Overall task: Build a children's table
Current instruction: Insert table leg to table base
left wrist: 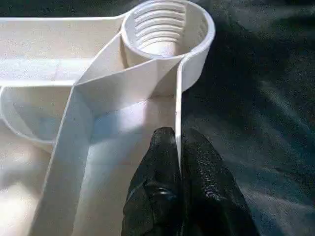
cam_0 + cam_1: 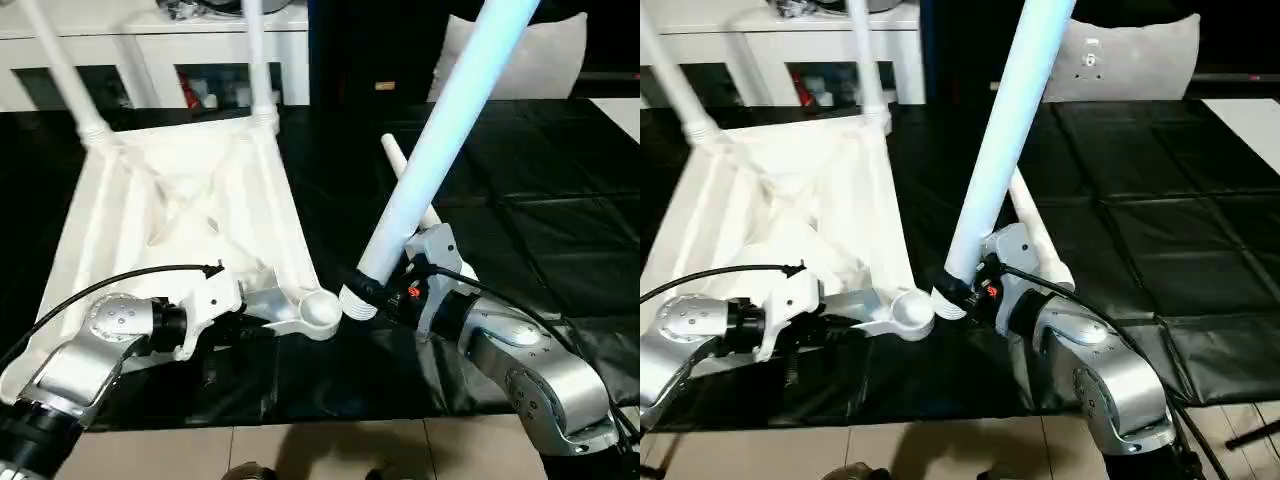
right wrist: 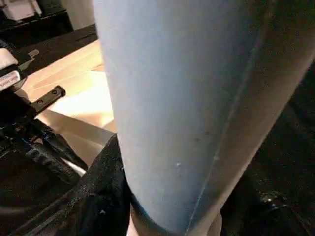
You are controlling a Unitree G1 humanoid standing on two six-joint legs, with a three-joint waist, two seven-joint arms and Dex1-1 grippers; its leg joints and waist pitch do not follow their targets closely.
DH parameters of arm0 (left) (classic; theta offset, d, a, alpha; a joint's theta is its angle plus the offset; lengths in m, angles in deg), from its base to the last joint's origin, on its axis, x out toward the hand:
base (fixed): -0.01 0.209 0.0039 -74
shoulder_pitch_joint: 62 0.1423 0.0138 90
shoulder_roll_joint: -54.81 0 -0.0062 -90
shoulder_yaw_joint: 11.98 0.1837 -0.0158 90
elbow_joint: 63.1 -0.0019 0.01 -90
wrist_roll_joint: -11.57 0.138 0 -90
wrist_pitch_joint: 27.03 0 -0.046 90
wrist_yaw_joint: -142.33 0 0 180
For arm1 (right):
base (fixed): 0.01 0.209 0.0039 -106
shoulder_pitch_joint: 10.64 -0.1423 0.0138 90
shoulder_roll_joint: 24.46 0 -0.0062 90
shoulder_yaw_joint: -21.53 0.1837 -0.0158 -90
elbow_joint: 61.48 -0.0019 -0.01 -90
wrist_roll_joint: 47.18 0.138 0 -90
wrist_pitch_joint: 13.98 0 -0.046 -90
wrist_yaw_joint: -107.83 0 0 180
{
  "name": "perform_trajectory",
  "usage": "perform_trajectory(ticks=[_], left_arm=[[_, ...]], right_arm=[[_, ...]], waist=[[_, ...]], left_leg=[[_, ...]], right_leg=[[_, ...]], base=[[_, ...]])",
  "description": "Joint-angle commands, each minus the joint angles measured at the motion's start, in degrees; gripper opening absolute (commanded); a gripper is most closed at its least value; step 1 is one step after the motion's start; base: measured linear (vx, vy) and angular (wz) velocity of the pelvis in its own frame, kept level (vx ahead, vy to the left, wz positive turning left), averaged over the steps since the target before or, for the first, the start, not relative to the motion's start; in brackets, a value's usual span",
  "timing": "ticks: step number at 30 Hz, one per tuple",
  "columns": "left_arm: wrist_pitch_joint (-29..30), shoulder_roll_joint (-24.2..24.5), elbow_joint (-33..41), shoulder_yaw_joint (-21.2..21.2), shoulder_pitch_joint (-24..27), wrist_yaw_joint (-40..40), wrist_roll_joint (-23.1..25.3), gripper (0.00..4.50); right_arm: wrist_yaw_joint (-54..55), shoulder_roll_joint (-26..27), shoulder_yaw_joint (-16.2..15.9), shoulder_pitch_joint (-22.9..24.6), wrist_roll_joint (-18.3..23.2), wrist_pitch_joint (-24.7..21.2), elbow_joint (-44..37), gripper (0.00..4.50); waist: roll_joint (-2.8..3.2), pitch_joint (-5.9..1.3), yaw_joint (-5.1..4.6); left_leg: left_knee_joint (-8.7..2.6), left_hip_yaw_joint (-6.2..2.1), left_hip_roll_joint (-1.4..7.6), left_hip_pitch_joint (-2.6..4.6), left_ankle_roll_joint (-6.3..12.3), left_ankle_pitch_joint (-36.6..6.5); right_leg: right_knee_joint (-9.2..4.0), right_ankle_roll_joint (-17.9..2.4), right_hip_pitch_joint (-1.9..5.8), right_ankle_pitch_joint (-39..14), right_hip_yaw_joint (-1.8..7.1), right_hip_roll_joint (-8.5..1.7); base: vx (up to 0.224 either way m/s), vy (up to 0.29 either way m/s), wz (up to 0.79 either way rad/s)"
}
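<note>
Inverted table top on the black work surface, ribbed underside up. Two legs already standing in the far corner sockets. Near corner socket open and empty, threads visible inside in the left wrist view.

Left gripper pressed together on the thin side wall of the table top just to the left of that socket, one black finger on each face of the wall; judged to be steadying the top.

Right gripper clasped around the third leg close to its lower flared end, fingers part-spread to the width of the tube. Long axis of this leg tilted, upper end leaning away and toward the robot's right. Flared end just beside the socket, on its right-hand side, near the rim but not over the opening; contact with the rim cannot be told.

Fourth leg lying on the black surface behind the right gripper.

Critical relation: socket lying to the left of the held end, socket axis upright, leg axis oblique. Coming move judged to call for a short shift leftward and a righting of the leg before seating.
</note>
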Motion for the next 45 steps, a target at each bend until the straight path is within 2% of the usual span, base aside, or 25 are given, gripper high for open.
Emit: perform_trajectory(ticks=[1, 4, 9, 10, 12, 14, 16, 20, 22, 24, 25, 28, 34, 42, 45], left_arm=[[0.09, -0.28, -1.59, 0.06, -0.43, -0.74, 1.38, 0.0], [-0.2, -0.61, -2.18, 0.42, -0.98, -0.81, 1.99, 0.0], [-1.89, -2.24, -4.82, 2.47, -3.68, -1.7, 5.1, 0.0], [-2.7, -3.52, -5.47, 3.04, -4.69, -1.63, 5.5, 0.0], [-3.65, -4.95, -5.79, 3.9, -5.55, -1.0, 5.79, 0.0], [-4.65, -6.31, -6.26, 4.77, -6.25, -0.75, 6.2, 0.0], [-4.97, -7.17, -6.63, 5.1, -6.43, -0.57, 6.18, 0.0], [-5.9, -8.33, -8.39, 5.69, -6.7, -0.66, 7.13, 0.0], [-6.13, -8.45, -8.59, 5.57, -6.67, -0.3, 7.23, 0.0], [-6.26, -8.48, -8.57, 5.42, -6.6, 0.02, 7.31, 0.0], [-6.78, -8.31, -8.48, 5.34, -6.5, 0.74, 7.51, 0.0], [-7.41, -8.04, -8.46, 5.5, -6.46, 1.5, 7.71, 0.0], [-8.53, -8.49, -8.2, 5.74, -6.67, 3.62, 7.24, 0.0], [-9.62, -9.56, -9.33, 6.34, -7.77, 4.66, 7.96, 0.0], [-9.91, -9.3, -9.16, 6.39, -7.75, 5.55, 8.22, 0.0]], right_arm=[[0.12, 0.06, 0.71, -0.56, -0.09, 0.75, -0.93, 1.9], [0.12, 0.12, 0.74, -0.92, -0.06, 0.81, -0.75, 1.9], [-0.2, 0.13, 0.79, -2.63, 0.04, 0.46, -0.5, 1.9], [-0.58, -0.01, 0.56, -3.63, 0.18, -0.15, -0.25, 1.9], [-1.28, -0.43, -0.12, -4.78, 0.16, -1.16, 0.38, 1.9], [-1.79, -0.83, -1.01, -5.92, -0.4, -1.76, 1.49, 1.9], [-2.07, -0.92, -1.71, -6.6, -0.75, -2.3, 2.55, 1.9], [-3.38, -1.58, -5.07, -9.26, -3.62, -2.86, 8.63, 1.9], [-3.55, -1.67, -5.48, -10.05, -4.24, -2.79, 10.48, 1.9], [-3.87, -1.82, -5.63, -10.64, -4.38, -3.03, 11.52, 1.9], [-4.64, -2.14, -5.9, -11.45, -4.67, -2.66, 12.67, 1.9], [-5.16, -2.14, -5.95, -12.15, -4.75, -2.25, 13.67, 1.9], [-7.35, -1.53, -6.25, -13.45, -4.49, -1.95, 17.45, 1.9], [-11.35, -2.81, -7.7, -13.94, -4.8, -1.79, 20.11, 1.9], [-12.27, -3.34, -7.94, -14.69, -5.3, -2.0, 20.5, 1.9]], waist=[[0.08, -2.77, -0.08], [0.11, -2.83, -0.13], [0.38, -2.69, -0.02], [0.29, -2.55, 0.0], [0.22, -2.75, 0.2], [0.18, -2.8, 0.36], [0.38, -3.14, 0.74], [0.19, -3.38, 1.22], [-0.09, -3.33, 1.37], [-0.06, -3.31, 1.48], [-0.52, -3.4, 1.39], [-0.18, -3.45, 1.4], [-0.23, -3.69, 1.45], [-0.34, -3.54, 1.63], [-0.6, -3.57, 1.71]], left_leg=[[-4.93, -1.53, 3.4, 0.62, -0.99, -13.28], [-4.83, -1.43, 3.39, 0.67, -0.39, -12.22], [-4.92, -1.44, 3.53, 1.09, -0.96, -14.5], [-5.01, -1.47, 3.55, 1.07, -1.37, -15.36], [-4.94, -1.49, 3.59, 1.18, -1.6, -15.27], [-4.92, -1.48, 3.61, 1.08, -1.47, -14.52], [-4.77, -1.41, 3.66, 1.05, -1.3, -12.48], [-4.5, -1.2, 3.47, 0.89, -0.78, -10.19], [-4.6, -1.16, 3.62, 0.92, -0.66, -10.69], [-4.56, -1.21, 3.63, 0.95, -0.8, -11.31], [-4.61, -1.19, 3.67, 0.91, -0.67, -11.17], [-4.58, -1.22, 3.71, 0.94, -0.61, -10.57], [-4.41, -1.09, 3.69, 0.89, 0.0, -8.79], [-4.58, -1.13, 3.77, 1.02, -0.18, -10.33], [-4.5, -1.06, 3.74, 0.93, 0.11, -9.64]], right_leg=[[-4.95, -11.01, 1.74, -12.16, 3.29, -4.56], [-4.91, -11.6, 1.8, -10.81, 3.22, -4.51], [-5.33, -11.21, 1.53, -14.72, 3.29, -4.57], [-5.49, -10.94, 1.55, -16.4, 3.31, -4.64], [-5.44, -10.84, 1.57, -16.66, 3.35, -4.72], [-5.44, -10.9, 1.67, -15.86, 3.36, -4.76], [-5.1, -11.68, 1.84, -12.57, 3.33, -4.77], [-4.74, -12.94, 2.05, -8.84, 3.23, -4.73], [-4.9, -12.56, 2.09, -10.66, 3.24, -4.81], [-4.96, -12.18, 2.09, -12.52, 3.27, -4.97], [-4.94, -11.87, 2.14, -12.9, 3.25, -4.91], [-4.93, -11.76, 2.02, -12.54, 3.24, -4.97], [-4.53, -12.92, 2.16, -7.92, 3.15, -4.87], [-4.72, -12.66, 2.14, -9.97, 3.16, -4.86], [-4.68, -12.76, 2.19, -9.28, 3.2, -4.93]], base=[[0.0, 0.0, 0.0], [0.0, 0.0, 0.0], [0.0, 0.0, 0.0], [0.0, 0.0, 0.0], [0.0, 0.0, 0.0], [0.0, 0.0, 0.0], [0.0, 0.0, 0.0], [0.0, 0.0, 0.0], [0.0, 0.0, 0.0], [0.0, 0.0, 0.0], [0.0, 0.0, 0.0], [0.0, 0.0, 0.0], [0.0, 0.0, 0.0], [0.0, 0.0, 0.0], [0.0, 0.0, 0.0]])
